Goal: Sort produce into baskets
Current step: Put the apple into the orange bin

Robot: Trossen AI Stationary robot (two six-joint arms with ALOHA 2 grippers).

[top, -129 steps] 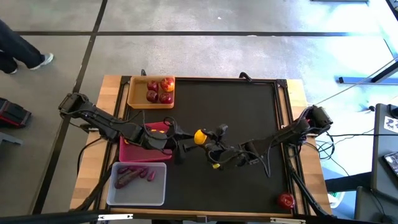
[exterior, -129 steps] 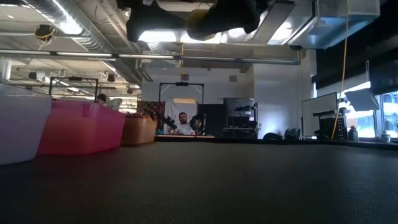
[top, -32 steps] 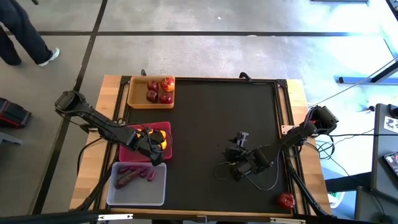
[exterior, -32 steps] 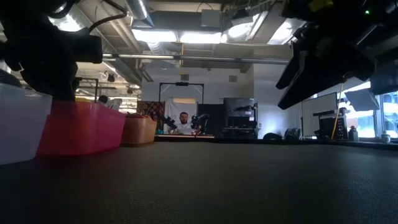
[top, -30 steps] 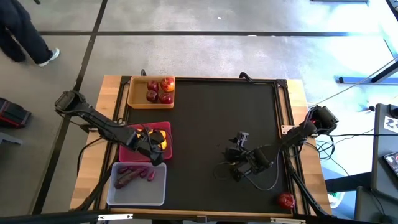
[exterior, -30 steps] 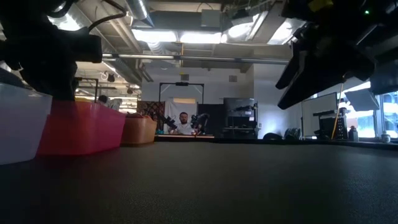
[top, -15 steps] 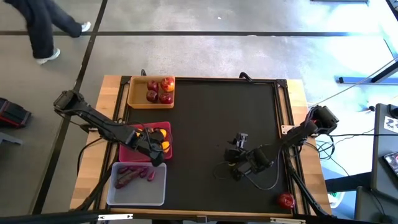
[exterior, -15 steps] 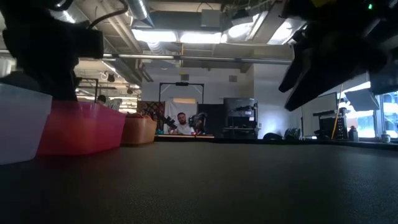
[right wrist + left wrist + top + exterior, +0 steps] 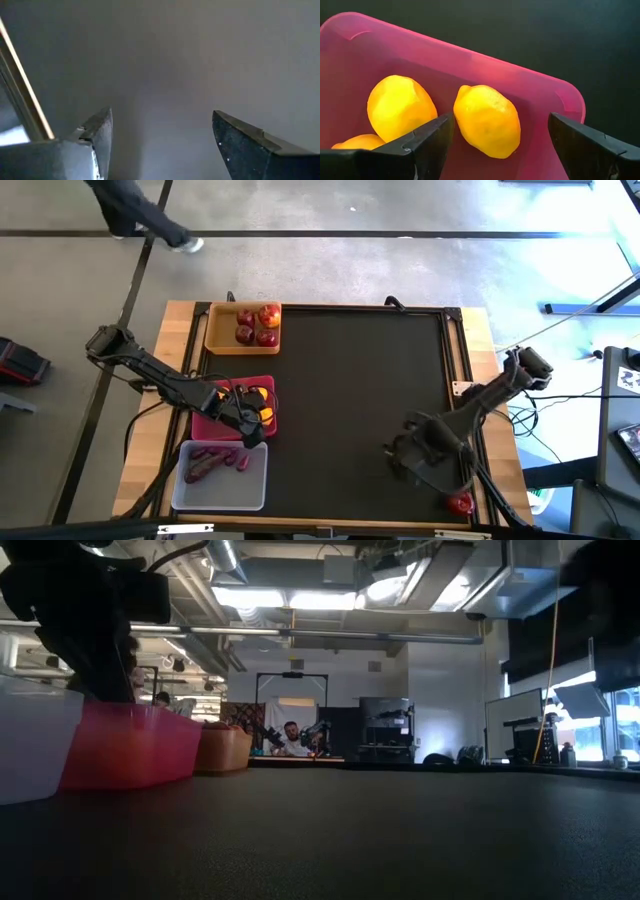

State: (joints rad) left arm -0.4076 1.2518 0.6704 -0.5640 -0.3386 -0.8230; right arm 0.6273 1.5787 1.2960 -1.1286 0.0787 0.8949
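Note:
My left gripper (image 9: 250,417) hangs open over the pink basket (image 9: 212,423), its fingers either side of a yellow lemon (image 9: 487,127) that lies on the basket's floor without touching it. Two more lemons (image 9: 400,107) lie beside it. The tan basket (image 9: 215,340) at the far left holds dark-red apples (image 9: 256,326). The whitish basket (image 9: 250,485) at the near left holds purple roots (image 9: 212,463). One apple (image 9: 459,502) lies at the table's near right corner. My right gripper (image 9: 415,452) is open above the dark mat, pointing down, just left of and beyond that apple.
The three baskets stand in a column along the table's left side; in the low view the pink basket (image 9: 130,745) stands between the other two. The black mat (image 9: 350,380) between them and my right arm is bare. A person walks on the floor beyond the table (image 9: 140,210).
My right gripper has risen, swung toward the table's near right corner and the loose apple, and tipped to point straight down. My left gripper has stayed over the pink basket with the lemon lying below it.

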